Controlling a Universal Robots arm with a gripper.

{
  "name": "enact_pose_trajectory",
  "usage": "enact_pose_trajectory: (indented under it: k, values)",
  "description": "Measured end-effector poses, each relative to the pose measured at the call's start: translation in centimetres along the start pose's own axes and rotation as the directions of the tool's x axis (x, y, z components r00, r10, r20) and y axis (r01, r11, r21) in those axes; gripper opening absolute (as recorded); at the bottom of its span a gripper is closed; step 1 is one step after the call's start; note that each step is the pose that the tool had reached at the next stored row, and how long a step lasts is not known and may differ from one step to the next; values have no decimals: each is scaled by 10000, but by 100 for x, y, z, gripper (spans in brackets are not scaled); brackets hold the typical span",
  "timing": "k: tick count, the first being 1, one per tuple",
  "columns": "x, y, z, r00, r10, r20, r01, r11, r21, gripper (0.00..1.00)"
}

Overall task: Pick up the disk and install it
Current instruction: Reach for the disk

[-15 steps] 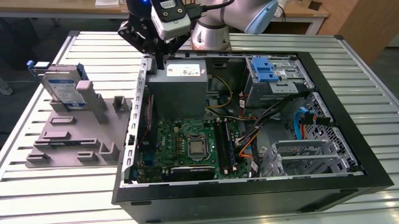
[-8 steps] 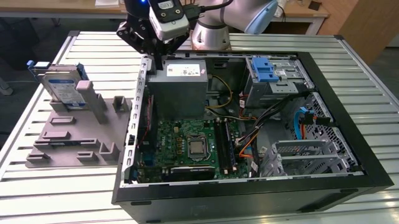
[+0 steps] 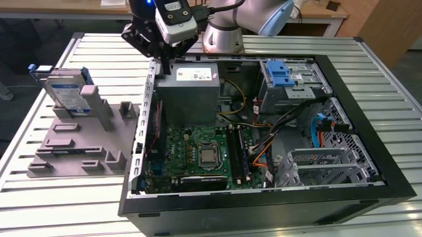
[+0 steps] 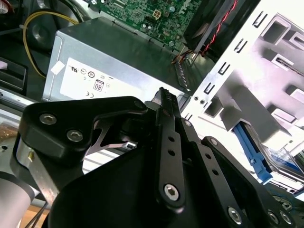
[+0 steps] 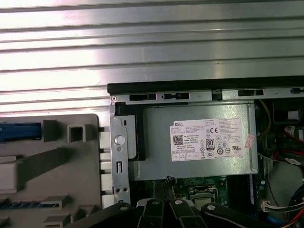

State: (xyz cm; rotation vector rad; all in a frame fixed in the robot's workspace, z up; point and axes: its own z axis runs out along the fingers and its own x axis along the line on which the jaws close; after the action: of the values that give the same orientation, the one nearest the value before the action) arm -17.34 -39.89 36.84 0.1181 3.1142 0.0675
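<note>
Steering your gripper (image 3: 165,66), empty with fingers together over the case (image 3: 369,197), toward the disk (image 3: 67,94) standing at the exterior view's left, stay clear of the rim.

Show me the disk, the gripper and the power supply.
disk (image 3: 69,95), exterior view, on its blue-and-white label.
gripper (image 5: 168,181), first wrist view, at its fingertips.
power supply (image 3: 188,101), exterior view, on its bare grey side.
</note>
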Motion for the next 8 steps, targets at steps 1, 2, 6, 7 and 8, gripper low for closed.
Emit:
enact_pose_trajectory:
  k: [1, 2, 6, 7, 8]
  values:
    - [4, 0, 1, 10000, 0, 0, 0, 10000, 0, 11]
    - [7, -1, 3, 10000, 0, 0, 0, 10000, 0, 11]
    - [21, -2, 9, 10000, 0, 1, 0, 10000, -1, 11]
    - [25, -2, 10, 10000, 0, 0, 0, 10000, 0, 11]
    - [28, -3, 11, 10000, 0, 0, 0, 10000, 1, 11]
